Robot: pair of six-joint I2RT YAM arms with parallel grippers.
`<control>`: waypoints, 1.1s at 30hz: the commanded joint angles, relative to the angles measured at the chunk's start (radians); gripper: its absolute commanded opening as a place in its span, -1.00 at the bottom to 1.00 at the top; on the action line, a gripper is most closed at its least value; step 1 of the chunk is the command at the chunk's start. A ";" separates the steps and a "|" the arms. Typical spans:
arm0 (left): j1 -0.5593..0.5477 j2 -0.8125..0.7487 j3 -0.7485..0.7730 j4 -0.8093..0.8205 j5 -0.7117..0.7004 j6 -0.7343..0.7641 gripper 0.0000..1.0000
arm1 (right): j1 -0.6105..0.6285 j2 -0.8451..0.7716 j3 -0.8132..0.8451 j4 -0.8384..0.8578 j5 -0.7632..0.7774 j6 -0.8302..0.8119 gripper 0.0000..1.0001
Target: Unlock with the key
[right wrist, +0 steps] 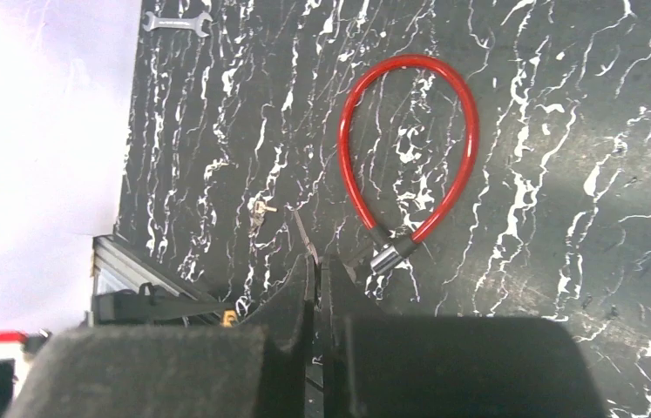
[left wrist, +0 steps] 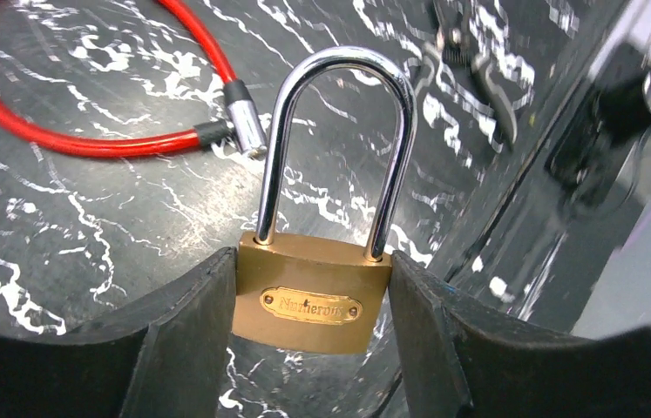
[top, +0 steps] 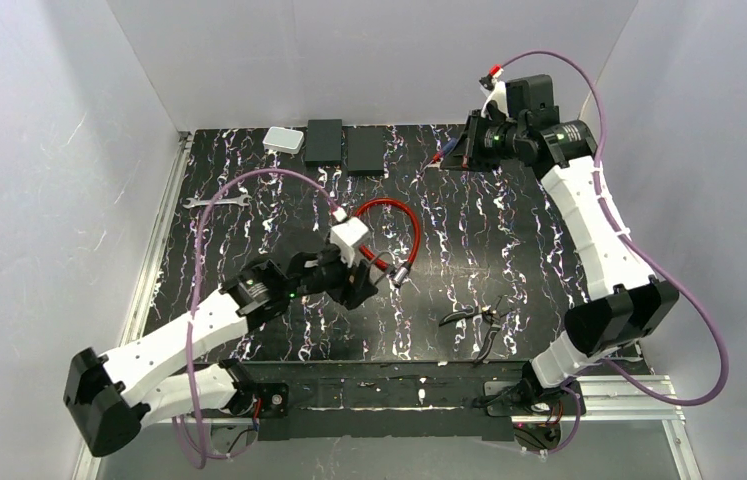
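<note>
Left wrist view, lower centre: a brass padlock with a tall chrome shackle stands upright, its body clamped between the black fingers of the left gripper. A red looped cable lock lies upper left on the black marbled table. Right wrist view, bottom centre: right gripper, jaws pressed together. Whether a key sits between them, I cannot tell.

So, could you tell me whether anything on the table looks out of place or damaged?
Nothing stands out. The padlock sits square in the left gripper, shackle seated both sides; the red cable lock, pliers and wrench lie flat on the table.
</note>
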 commanded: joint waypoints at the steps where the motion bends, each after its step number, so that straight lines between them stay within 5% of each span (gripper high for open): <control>1: 0.028 -0.102 0.075 -0.014 -0.220 -0.293 -1.00 | -0.003 -0.120 -0.117 0.260 -0.080 0.112 -0.97; 12: 0.099 -0.108 0.337 -0.339 -0.563 -0.615 -1.00 | 0.031 -0.189 -0.243 0.544 -0.089 0.225 -0.97; 22: 0.382 -0.037 0.501 -0.575 -0.372 -0.930 -1.00 | 0.152 -0.149 -0.214 0.598 0.001 0.243 -0.97; 33: 0.589 -0.027 0.507 -0.536 -0.063 -1.377 -1.00 | 0.314 -0.152 -0.243 0.705 0.211 0.235 -0.97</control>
